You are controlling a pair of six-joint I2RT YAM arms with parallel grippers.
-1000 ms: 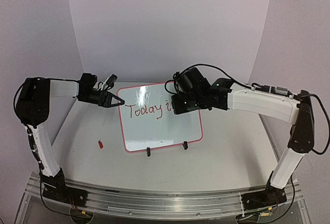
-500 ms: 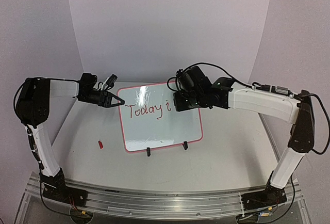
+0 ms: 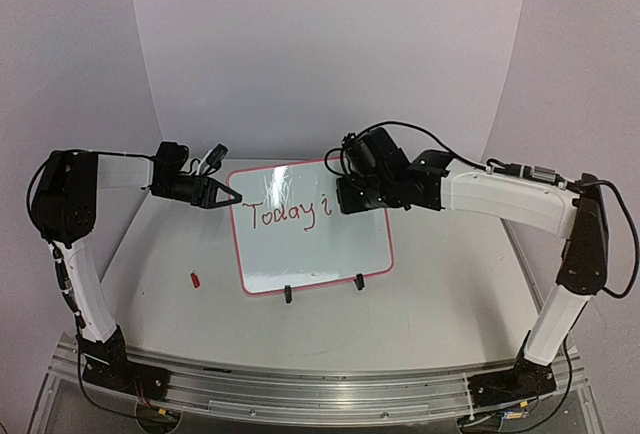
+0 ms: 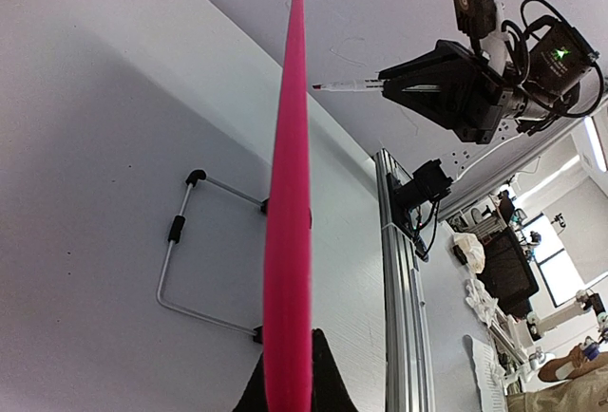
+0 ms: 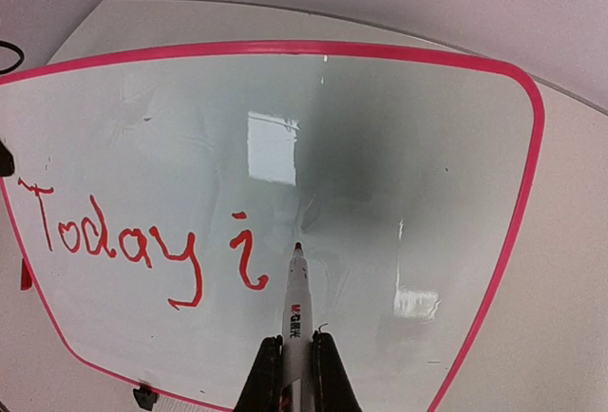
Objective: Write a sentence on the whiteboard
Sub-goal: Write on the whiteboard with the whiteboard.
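Whiteboard (image 3: pixel 310 244) bearing red "Today i", left gripper (image 3: pixel 234 197) pinching its frame, right gripper (image 5: pixel 296 344) pinching marker (image 5: pixel 296 289), tip pointing near the "i"

right end effector (image 5: pixel 296 339) | shifted right | marker (image 5: pixel 295 296) tip past "i"

Whiteboard (image 5: pixel 408 175): red handwriting "Today i". Marker (image 5: pixel 296 300) label unreadable.

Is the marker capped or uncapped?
Uncapped: the marker in the right gripper shows a bare red tip, beside the "i" on the whiteboard.
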